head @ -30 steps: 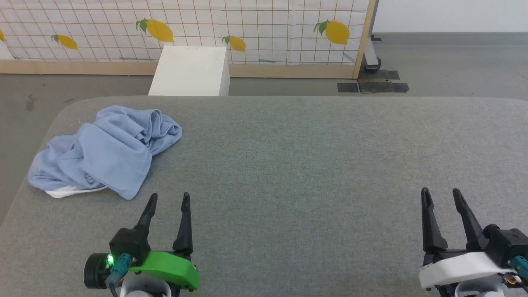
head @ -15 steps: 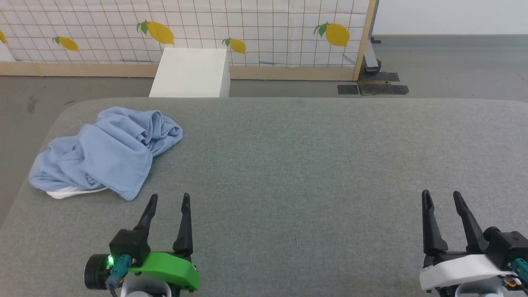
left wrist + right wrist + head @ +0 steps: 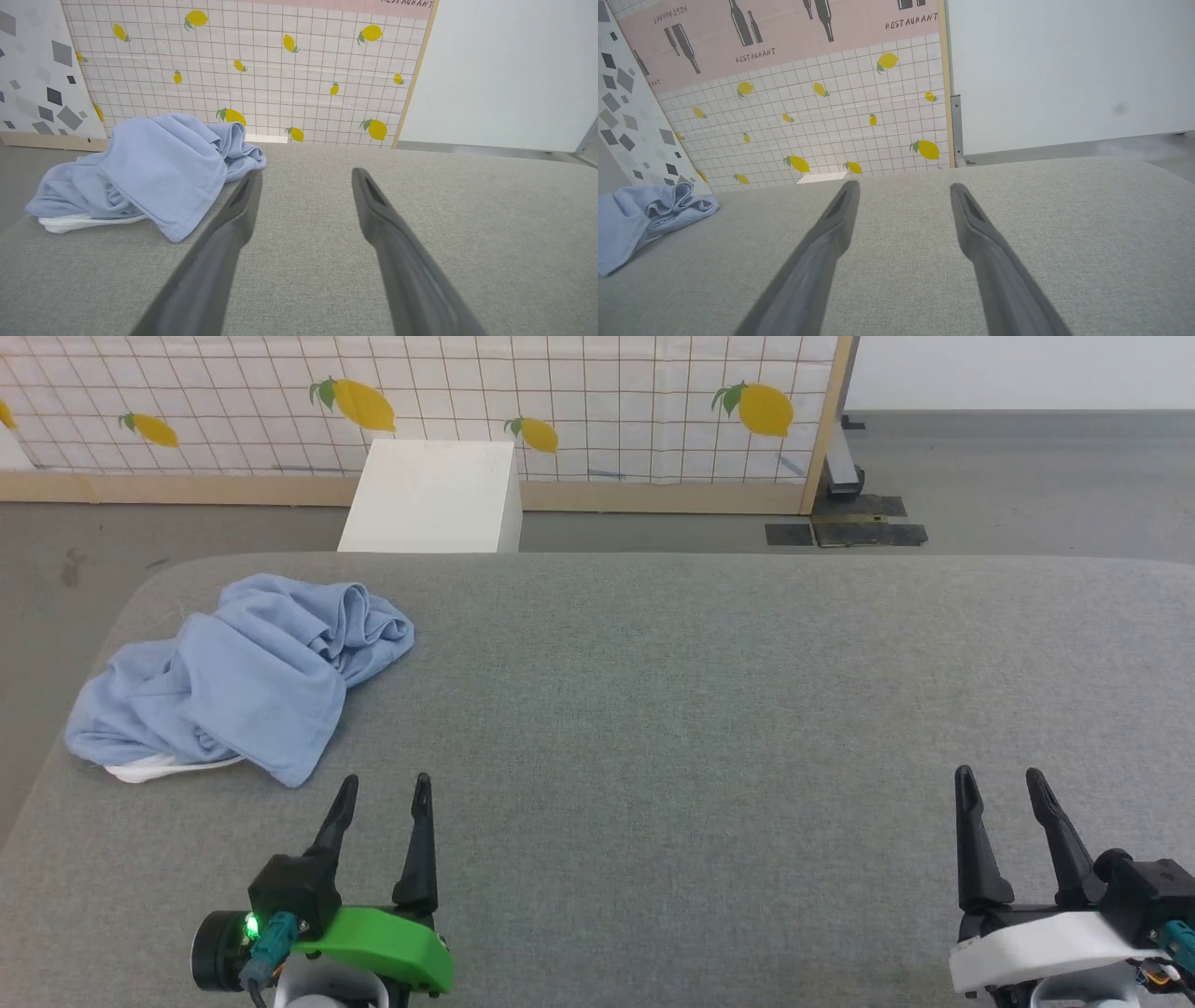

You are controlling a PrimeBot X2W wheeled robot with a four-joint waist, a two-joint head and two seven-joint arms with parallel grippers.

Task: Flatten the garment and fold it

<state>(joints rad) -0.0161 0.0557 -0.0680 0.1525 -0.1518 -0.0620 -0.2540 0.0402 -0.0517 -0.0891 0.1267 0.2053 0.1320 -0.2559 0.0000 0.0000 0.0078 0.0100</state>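
While crumpled, garment [image 3: 233, 686] ahead-left of left hand [image 3: 386, 778]

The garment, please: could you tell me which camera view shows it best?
The head view: the garment lies whole and unobstructed, crumpled near the left edge of the table. The left wrist view shows it closer, but from low down and side-on. The right wrist view catches part of it, cut by the frame.

Held left gripper [image 3: 386, 779], two long dark tapered fingers [image 3: 416, 845] on a green plastic mount [image 3: 383, 947], spread wide and empty, tips pointing forward. Held right gripper [image 3: 997, 772], matching dark fingers on a white plastic mount [image 3: 1036, 943], likewise spread and empty, well off to that pincer's right and level with it.
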